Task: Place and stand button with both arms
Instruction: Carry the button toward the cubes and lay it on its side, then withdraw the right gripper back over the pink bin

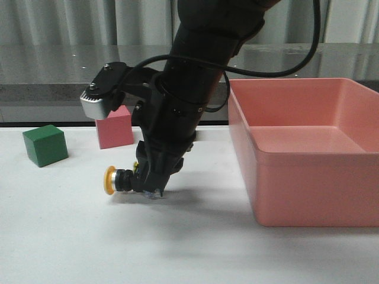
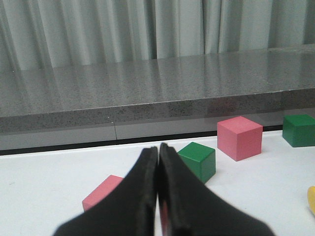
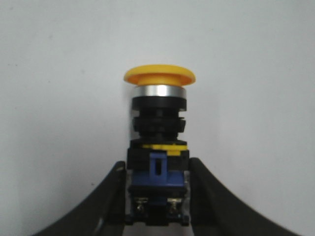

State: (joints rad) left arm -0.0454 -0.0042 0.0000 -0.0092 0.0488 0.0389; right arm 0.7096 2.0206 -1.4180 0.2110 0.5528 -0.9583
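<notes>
The button has a yellow cap, a black collar and a blue-black base. It lies on its side at the white table's surface, cap to the left. My right gripper is shut on its base, reaching down from above. In the right wrist view the button sits between the two black fingers, cap pointing away, and the right gripper clamps the contact block. My left gripper is shut and empty, well above the table. It does not show in the front view.
A large pink bin stands at the right. A green cube and a pink cube sit at the back left. The left wrist view shows a green cube, a pink cube, another green cube and a pink block.
</notes>
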